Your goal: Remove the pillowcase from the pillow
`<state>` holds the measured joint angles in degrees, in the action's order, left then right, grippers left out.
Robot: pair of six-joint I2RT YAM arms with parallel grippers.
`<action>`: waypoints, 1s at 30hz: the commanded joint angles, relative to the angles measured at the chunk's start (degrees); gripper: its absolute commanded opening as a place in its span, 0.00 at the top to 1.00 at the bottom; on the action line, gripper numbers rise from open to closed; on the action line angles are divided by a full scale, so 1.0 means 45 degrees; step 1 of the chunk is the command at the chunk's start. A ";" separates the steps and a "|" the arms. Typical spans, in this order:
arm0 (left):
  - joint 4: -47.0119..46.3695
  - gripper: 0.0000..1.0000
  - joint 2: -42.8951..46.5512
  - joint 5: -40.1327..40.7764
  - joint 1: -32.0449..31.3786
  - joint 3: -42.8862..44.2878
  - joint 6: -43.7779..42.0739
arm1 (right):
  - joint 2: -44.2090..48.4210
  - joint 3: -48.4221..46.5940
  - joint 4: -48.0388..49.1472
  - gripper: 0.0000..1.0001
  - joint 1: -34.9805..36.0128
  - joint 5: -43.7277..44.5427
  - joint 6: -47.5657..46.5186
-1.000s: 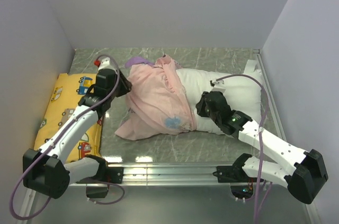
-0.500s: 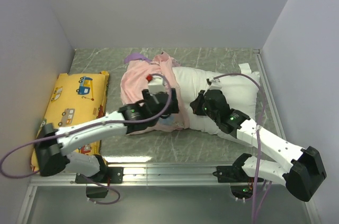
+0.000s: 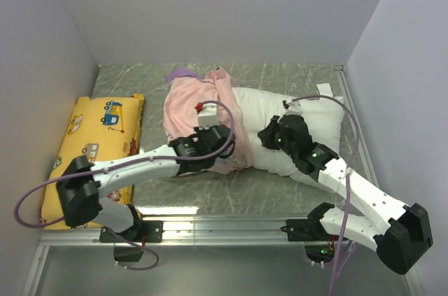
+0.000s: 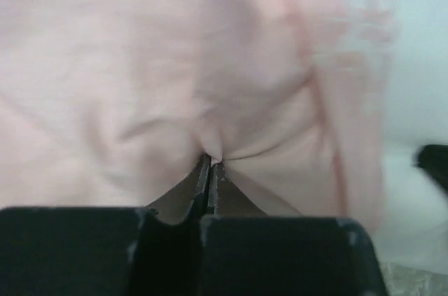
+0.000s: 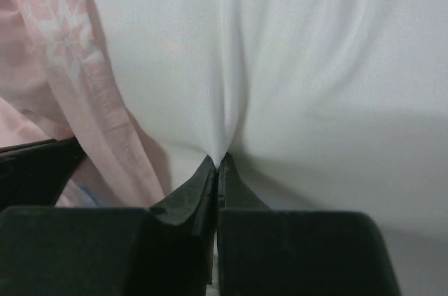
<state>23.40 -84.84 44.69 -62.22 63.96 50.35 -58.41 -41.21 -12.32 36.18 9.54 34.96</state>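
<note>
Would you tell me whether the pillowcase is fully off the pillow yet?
Partly off: the pillowcase covers only the left end of the pillow, whose right half lies bare.

This looks like a robot test cell in a lab: plain pale lilac panel walls (image 3: pixel 224 9) box in a grey marble-patterned desk (image 3: pixel 231 194) on three sides. A white-and-black left arm (image 3: pixel 133 168) and right arm (image 3: pixel 364 194) are bolted to a silver aluminium rail (image 3: pixel 224 224) at the desk's near edge.

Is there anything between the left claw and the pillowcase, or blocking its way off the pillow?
Nothing visible. The left claw pinches the pillowcase directly; the yellow cushion lies apart, farther left.
</note>
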 commanded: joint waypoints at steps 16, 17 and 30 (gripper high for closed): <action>-0.2443 1.00 0.6415 -0.5006 0.8083 -0.5893 -0.0407 | 0.1047 -0.1525 -0.2401 1.00 -0.4565 -0.1336 -0.1577; -0.2890 0.99 0.6179 -0.5569 0.8084 -0.5971 -0.0388 | 0.1124 -0.1545 -0.2380 0.99 -0.4526 -0.1784 -0.1616; -0.4750 0.99 0.4459 -0.5674 0.6327 -0.6617 0.0003 | 0.1713 -0.2072 -0.1737 0.16 0.2168 0.1974 -0.2671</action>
<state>4.58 -64.16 18.26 -32.08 33.58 50.50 -49.34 -48.18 -22.76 40.58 10.98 25.36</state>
